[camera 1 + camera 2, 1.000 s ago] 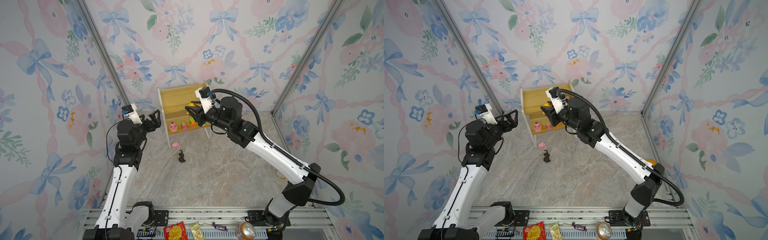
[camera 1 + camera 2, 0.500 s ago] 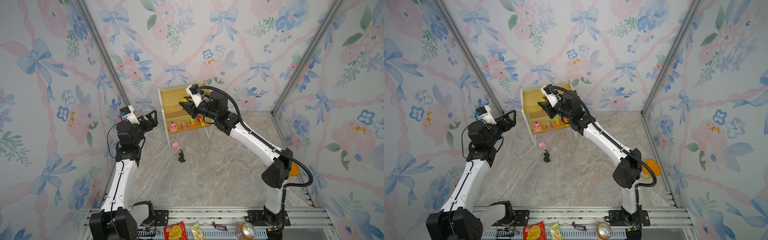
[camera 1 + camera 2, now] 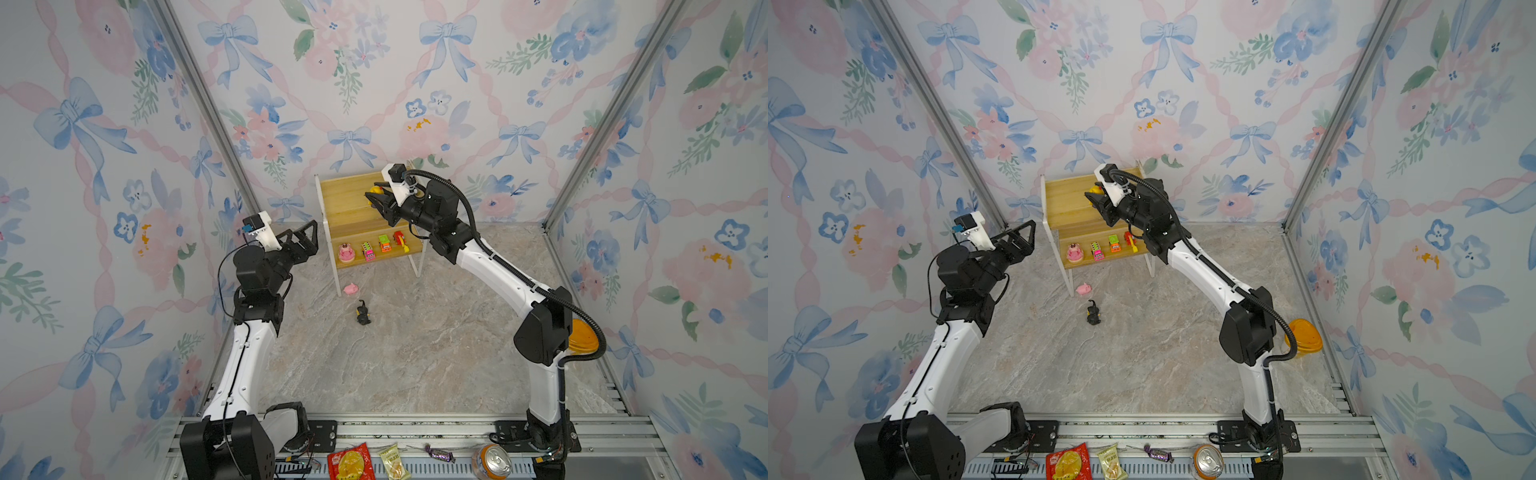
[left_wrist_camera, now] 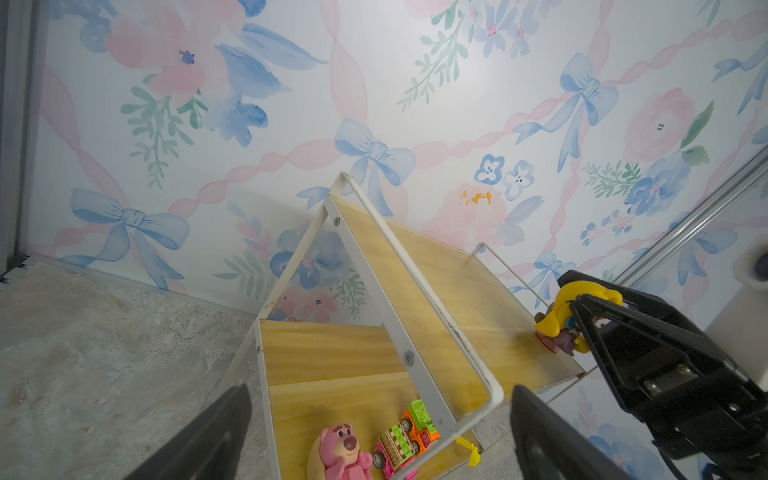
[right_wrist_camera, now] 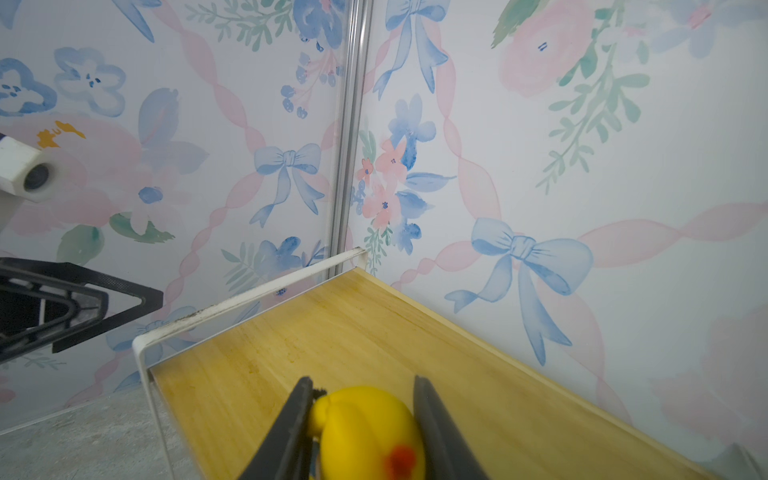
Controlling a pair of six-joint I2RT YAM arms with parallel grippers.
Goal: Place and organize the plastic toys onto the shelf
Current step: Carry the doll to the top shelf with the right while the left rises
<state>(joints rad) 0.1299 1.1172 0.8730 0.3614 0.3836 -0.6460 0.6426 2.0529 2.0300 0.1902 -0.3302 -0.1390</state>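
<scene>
Nearest on the bench (image 3: 415,353) lies the black-yellow figure (image 3: 363,313), with the pink pig (image 3: 351,288) just beyond it by a leg of the shelf (image 3: 345,201). The shelf's lower board carries a row: round pink figure (image 3: 345,252), pink car (image 3: 368,251), green-orange car (image 3: 384,243) and red car (image 3: 400,240). The left end effector (image 3: 312,241) hangs wide open and empty beside the shelf, as a second ago, while the right end effector (image 3: 376,200), pinched narrowly on the yellow-haired figure (image 5: 365,428), has moved farther back and a little lower over the upper board.
</scene>
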